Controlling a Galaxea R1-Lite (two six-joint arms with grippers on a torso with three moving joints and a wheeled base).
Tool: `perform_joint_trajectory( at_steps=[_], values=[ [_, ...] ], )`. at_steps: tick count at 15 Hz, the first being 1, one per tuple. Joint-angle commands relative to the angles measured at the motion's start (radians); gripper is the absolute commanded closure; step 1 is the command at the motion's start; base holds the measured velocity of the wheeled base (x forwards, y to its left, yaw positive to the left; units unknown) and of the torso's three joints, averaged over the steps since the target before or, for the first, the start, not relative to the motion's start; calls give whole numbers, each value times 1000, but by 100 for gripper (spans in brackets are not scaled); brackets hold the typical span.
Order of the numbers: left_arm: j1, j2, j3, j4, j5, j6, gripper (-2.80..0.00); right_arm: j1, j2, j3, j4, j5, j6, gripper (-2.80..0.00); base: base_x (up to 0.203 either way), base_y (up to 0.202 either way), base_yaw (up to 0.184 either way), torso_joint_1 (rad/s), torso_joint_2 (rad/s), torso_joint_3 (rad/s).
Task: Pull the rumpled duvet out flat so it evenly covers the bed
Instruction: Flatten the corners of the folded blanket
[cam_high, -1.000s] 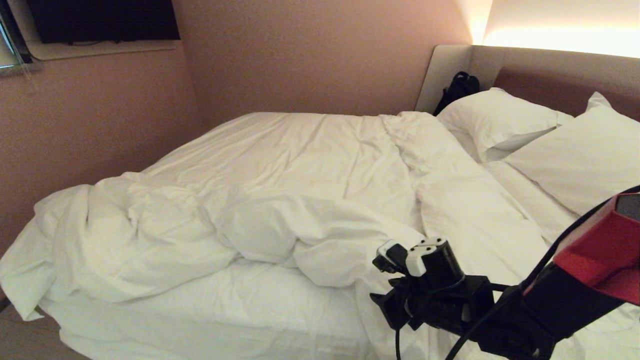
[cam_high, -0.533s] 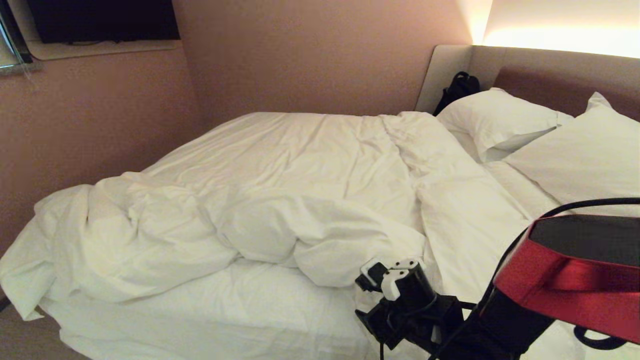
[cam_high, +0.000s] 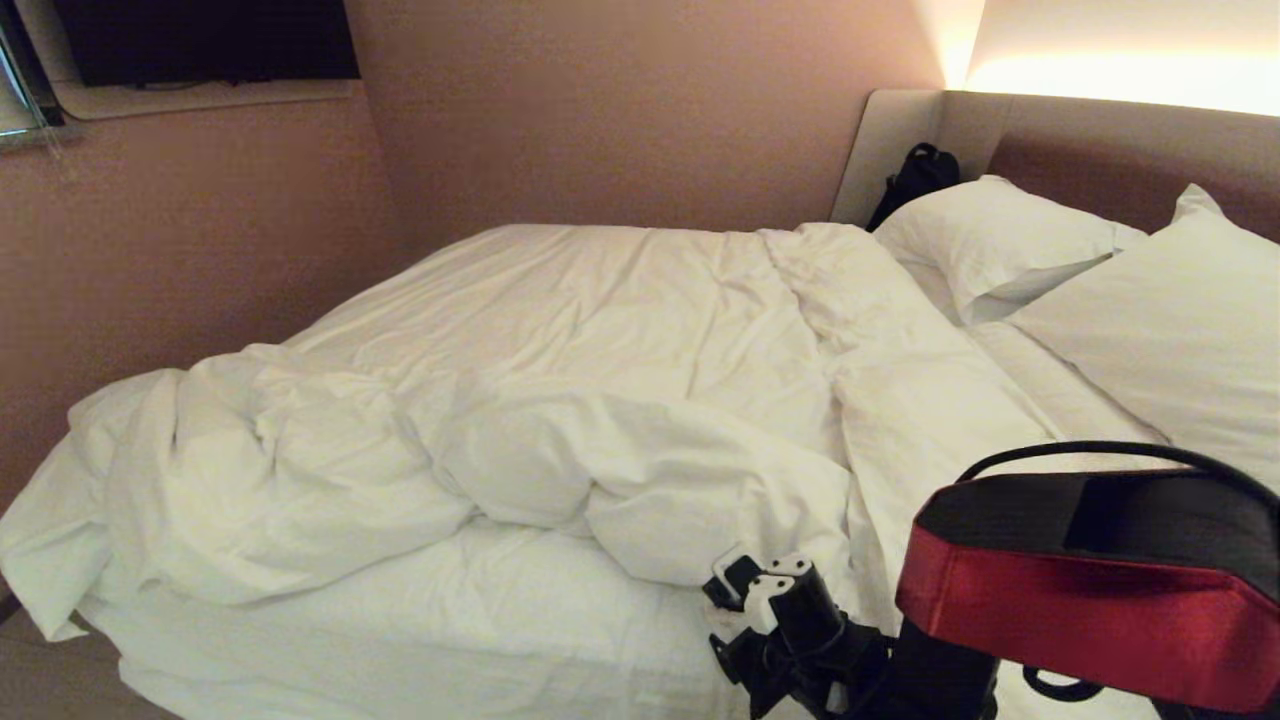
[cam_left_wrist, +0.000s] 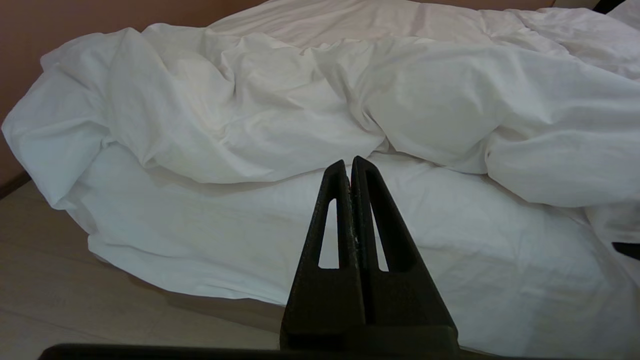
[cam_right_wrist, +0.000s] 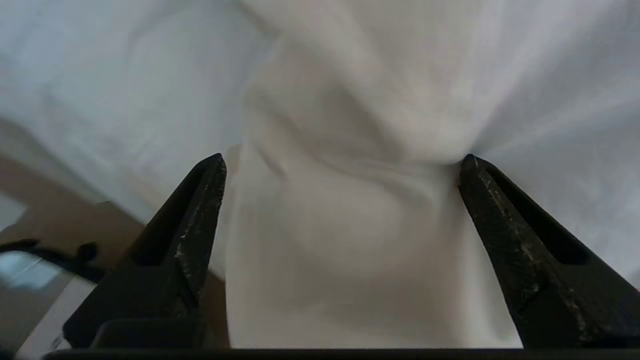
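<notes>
White duvet (cam_high: 560, 400), rumpled, no legible writing

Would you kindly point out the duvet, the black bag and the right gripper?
duvet (cam_high: 560, 450): head view, bunched fold.
black bag (cam_high: 915, 180): head view, its body.
right gripper (cam_right_wrist: 342, 165): right wrist view, gap between open fingers.

A bedroom: a bed (cam_high: 420, 640) with pillows (cam_high: 1000, 240) and padded headboard (cam_high: 1100, 140).

A hanging fold of the puffy white cotton duvet (cam_right_wrist: 350, 240) filled the gap between the right hand (cam_right_wrist: 342, 160)'s spread fingers. Bare white sheet (cam_high: 480, 620) lay free at lower centre; plump white pillows (cam_high: 1010, 245) blocked the upper right.
</notes>
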Motion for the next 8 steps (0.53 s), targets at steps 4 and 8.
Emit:
perform_joint_trajectory(
  at_steps=[4,8],
  values=[
    [0,1,0,0,0,0,0,-21,49,-12,-75,-8,-2,-280,0,0,0,0,0,0],
    [0,1,0,0,0,0,0,-49,82,-24,-106,-9,-8,-280,0,0,0,0,0,0]
  ],
)
